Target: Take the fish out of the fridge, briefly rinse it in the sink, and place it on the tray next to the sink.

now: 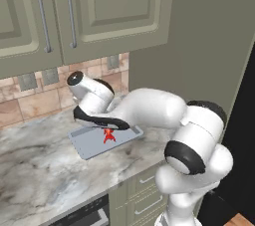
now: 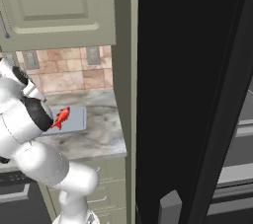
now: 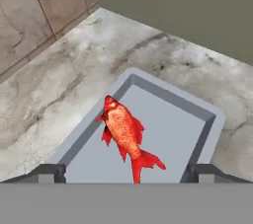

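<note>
The small red-orange fish [image 3: 126, 134] is inside the grey-blue tray [image 3: 173, 119], head toward the tiled wall and forked tail toward my hand. My gripper [image 3: 127, 172] hovers right above it, open, with its two dark fingertips [image 3: 49, 172] spread wide on either side of the tail and touching nothing. In the left base view the fish [image 1: 108, 135] shows under the black hand [image 1: 102, 120] on the tray [image 1: 89, 145]. From the right the fish [image 2: 61, 117] looks tilted over the tray [image 2: 75, 120]. The dark fridge [image 2: 197, 94] stands at the right. The sink is out of view.
The tray rests on a marbled counter [image 1: 35, 170] below olive wall cabinets [image 1: 74, 11] and a tiled backsplash [image 1: 35, 100]. A tall olive panel [image 2: 126, 70] separates the counter from the fridge. Drawers [image 1: 144, 190] run under the counter's edge.
</note>
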You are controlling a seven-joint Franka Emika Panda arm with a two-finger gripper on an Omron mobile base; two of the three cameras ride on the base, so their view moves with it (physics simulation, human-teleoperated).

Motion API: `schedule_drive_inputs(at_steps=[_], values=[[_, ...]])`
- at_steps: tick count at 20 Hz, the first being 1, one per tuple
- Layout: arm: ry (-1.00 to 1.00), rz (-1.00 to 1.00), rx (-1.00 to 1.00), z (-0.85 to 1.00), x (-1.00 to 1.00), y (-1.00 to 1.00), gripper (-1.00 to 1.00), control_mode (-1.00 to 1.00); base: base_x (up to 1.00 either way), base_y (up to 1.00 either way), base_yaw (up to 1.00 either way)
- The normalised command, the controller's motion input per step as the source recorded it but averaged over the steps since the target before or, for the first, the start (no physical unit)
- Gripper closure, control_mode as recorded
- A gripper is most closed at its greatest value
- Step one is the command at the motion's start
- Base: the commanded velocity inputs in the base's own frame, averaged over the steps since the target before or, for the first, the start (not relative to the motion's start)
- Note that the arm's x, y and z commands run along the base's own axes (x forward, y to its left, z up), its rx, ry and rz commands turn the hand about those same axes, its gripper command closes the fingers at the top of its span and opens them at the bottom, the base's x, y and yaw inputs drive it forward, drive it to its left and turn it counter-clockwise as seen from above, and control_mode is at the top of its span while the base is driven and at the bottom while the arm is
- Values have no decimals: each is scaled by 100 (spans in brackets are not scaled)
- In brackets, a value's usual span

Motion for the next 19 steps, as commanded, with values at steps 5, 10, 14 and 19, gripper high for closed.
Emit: schedule_drive_inputs(at_steps=[5, 10, 14, 19], values=[[-45, 0, 19, 98, -100, -34, -100, -100, 0, 0, 0], [-42, 0, 31, 82, -100, -74, -100, -100, 0, 0, 0], [-35, 0, 39, 37, -100, -99, -100, -100, 0, 0, 0], [-22, 0, 46, 0, -100, -100, -100, -100, 0, 0, 0]])
